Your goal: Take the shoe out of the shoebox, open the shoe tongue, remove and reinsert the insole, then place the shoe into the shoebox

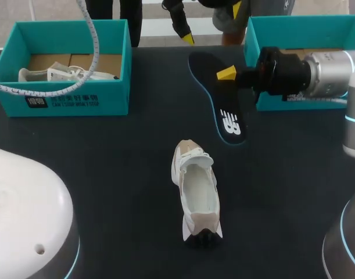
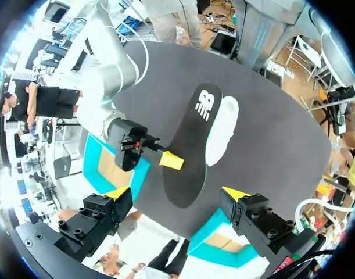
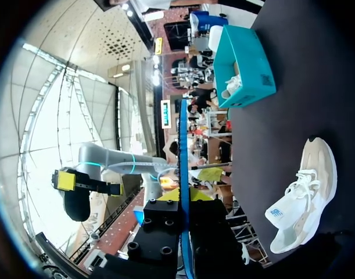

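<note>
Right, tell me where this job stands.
Done: the shoe lies on the table, out of its box, and the insole is out of it. In hand: the right end effector is shut on the insole beside the right shoebox; the left end effector is open and empty. Left: put the insole back in, then box the shoe.

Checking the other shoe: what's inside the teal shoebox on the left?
A pale shoe with white laces lies on the shoebox's brown cardboard floor. A cable crossing above covers part of it; the near wall hides the floor's front.
</note>
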Controlling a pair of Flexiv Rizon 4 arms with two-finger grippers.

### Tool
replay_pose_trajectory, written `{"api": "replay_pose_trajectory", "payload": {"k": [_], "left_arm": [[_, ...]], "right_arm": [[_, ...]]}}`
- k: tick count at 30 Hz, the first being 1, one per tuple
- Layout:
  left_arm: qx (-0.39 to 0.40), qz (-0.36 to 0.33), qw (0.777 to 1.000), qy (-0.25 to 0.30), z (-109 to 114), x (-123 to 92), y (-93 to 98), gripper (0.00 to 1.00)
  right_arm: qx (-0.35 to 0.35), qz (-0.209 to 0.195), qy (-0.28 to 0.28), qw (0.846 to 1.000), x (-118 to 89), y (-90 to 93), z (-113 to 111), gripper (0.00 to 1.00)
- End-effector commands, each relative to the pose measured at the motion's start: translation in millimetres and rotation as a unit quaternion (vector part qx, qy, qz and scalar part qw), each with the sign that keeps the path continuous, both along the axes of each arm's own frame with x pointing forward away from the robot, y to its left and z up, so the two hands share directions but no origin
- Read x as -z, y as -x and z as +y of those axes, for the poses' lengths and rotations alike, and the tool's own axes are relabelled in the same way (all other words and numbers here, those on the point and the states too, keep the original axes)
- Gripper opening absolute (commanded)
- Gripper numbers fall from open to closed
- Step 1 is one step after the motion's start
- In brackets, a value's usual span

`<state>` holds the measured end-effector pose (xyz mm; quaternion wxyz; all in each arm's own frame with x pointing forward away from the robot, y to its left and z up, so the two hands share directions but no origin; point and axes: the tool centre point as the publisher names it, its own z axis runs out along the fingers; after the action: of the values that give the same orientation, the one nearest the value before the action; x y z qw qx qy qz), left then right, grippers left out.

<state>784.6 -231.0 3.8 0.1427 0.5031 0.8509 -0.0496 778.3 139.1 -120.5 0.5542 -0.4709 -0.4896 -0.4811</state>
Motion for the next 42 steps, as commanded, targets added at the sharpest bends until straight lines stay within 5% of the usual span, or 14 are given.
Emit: {"api": "replay_pose_trajectory", "payload": {"k": [1,38,42], "left_arm": [[0.003,-0.016,1.0,0.027,4.5,3.1,1.7,1.0],[0.003,-0.016,1.0,0.027,4.5,3.1,1.7,1.0],[0.019,-0.044,0.988,0.144,2.4,10.3,-2.8,1.0]], "right_arm": [[0.0,0.001,0.0,1.0,0.9,-0.1,-2.2,0.0],[0.013,0.002,0.003,1.0,5.9,-2.1,-8.5,0.0],[0.017,0.014,-0.016,1.0,5.5,-6.5,-10.9,0.0]]}}
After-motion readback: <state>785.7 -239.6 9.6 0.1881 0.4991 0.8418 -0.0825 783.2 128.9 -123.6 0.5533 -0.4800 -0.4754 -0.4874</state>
